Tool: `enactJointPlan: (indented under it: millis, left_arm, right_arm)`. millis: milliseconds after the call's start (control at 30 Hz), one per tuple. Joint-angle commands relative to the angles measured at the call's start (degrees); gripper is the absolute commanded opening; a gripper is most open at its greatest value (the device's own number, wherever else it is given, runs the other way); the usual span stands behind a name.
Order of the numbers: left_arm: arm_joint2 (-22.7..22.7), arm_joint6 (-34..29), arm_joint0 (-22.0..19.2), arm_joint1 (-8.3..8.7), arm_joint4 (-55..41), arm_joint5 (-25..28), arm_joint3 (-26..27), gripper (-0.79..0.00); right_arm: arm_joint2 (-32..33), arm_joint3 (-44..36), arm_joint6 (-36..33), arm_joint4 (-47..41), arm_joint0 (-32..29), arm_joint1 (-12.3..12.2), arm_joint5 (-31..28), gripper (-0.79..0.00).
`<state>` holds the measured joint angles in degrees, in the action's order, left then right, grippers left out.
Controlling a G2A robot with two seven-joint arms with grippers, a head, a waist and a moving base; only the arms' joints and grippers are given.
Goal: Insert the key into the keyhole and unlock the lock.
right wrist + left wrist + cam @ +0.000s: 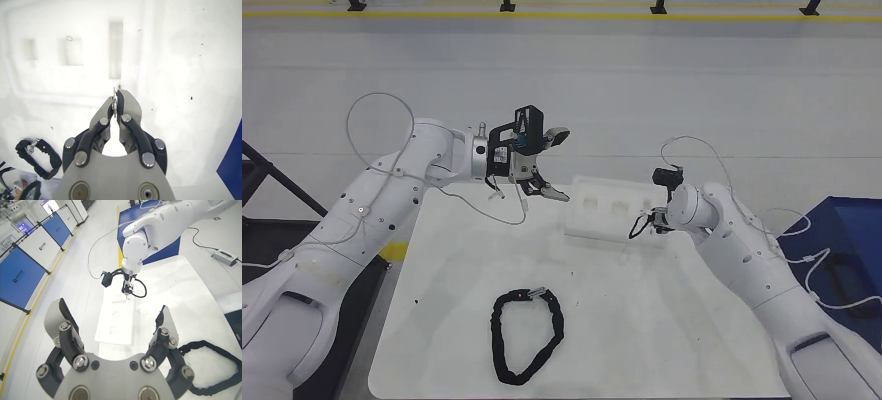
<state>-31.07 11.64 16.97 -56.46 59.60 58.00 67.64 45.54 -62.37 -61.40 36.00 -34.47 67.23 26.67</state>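
the right gripper [115, 94] was clamped on the key [114, 103], above the white tray [592, 228] at the far edge of the table [672, 330]. the left gripper [113, 310] hung with fingers apart over the far left edge. the chain lock [527, 335] lay on open surface toward the near edge, well apart from both.

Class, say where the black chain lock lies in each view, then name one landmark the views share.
Top view: the chain lock lies looped on the table, nearer the robot than the white foam tray.
Left wrist view: on the table beside the open left gripper, apart from the tray.
Right wrist view: off to one side of the right gripper, its metal keyhole end showing.
Shared landmark: the foam tray with its recesses.
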Motion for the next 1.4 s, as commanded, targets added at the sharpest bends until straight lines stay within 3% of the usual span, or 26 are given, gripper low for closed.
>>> enactJointPlan:
  millis: [0, 100, 267, 533, 800, 1367]
  left_arm:
    - [0.00, 0.00, 0.00, 0.00, 0.00, 0.00, 0.00, 0.000]
    - [0.00, 0.00, 0.00, 0.00, 0.00, 0.00, 0.00, 0.000]
    - [0.00, 0.00, 0.00, 0.00, 0.00, 0.00, 0.00, 0.000]
    - [0.00, 0.00, 0.00, 0.00, 0.00, 0.00, 0.00, 0.000]
    - [0.00, 0.00, 0.00, 0.00, 0.00, 0.00, 0.00, 0.000]
    - [-0.06, -0.12, 0.16, 0.01, 0.05, -0.36, 0.08, 0.000]
  right_arm:
    - [2.54, -4.86, -1.75, 0.47, -1.92, -1.23, -0.68, -0.785]
    - [7.33, -12.14, -3.51, -0.36, -5.86, -3.09, -2.77, -0.785]
    - [17.68, -20.68, -3.55, -9.60, -14.09, -5.50, -10.50, -0.785]
    - [27.89, -20.39, -4.21, -30.75, -21.43, -6.57, -22.22, -0.785]
    - [31.60, -15.13, -5.89, -44.65, -22.72, -6.70, -29.41, -0.785]
    - [33.08, -15.88, -5.21, -46.32, -23.58, -6.98, -30.79, -0.785]
